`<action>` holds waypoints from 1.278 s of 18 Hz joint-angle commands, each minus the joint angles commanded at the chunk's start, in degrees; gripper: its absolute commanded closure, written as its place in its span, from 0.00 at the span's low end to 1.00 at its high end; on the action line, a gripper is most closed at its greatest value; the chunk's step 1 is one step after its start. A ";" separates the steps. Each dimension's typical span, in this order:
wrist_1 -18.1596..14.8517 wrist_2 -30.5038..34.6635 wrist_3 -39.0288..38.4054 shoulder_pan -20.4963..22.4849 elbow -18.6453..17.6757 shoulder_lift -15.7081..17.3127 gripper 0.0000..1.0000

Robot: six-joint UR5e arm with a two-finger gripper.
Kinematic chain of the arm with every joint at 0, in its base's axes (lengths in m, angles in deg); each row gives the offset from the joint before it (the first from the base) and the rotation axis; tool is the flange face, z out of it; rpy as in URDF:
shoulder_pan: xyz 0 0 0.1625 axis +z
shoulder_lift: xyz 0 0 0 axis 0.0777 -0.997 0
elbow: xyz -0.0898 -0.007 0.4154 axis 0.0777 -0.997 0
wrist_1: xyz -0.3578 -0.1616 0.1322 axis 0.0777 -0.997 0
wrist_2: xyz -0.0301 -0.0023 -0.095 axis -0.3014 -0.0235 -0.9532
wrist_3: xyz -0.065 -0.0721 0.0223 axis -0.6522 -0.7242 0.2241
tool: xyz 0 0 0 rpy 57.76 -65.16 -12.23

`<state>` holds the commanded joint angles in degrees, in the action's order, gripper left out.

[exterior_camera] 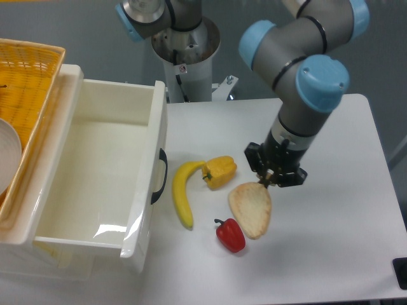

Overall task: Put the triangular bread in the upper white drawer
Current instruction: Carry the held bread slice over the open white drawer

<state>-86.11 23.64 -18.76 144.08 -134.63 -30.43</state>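
The triangular bread is a flat tan slice with a darker crust edge. It hangs tilted well above the table, right of the red pepper. My gripper is shut on its top corner, and the fingers are mostly hidden under the black wrist. The upper white drawer stands pulled open at the left, with tall glossy walls and a black handle on its front. Its inside looks bare.
A banana, a yellow bell pepper and a red bell pepper lie between the drawer and the bread. A yellow-orange wicker basket with a white bowl sits at far left. The arm's base stands behind.
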 joint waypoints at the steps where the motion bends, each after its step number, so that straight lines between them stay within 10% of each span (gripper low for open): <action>1: -0.35 -1.15 -0.61 0.09 0.00 0.53 1.00; 23: -1.24 -7.40 -15.21 -11.06 -2.37 12.22 1.00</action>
<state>-87.35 16.24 -33.97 133.02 -137.00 -18.21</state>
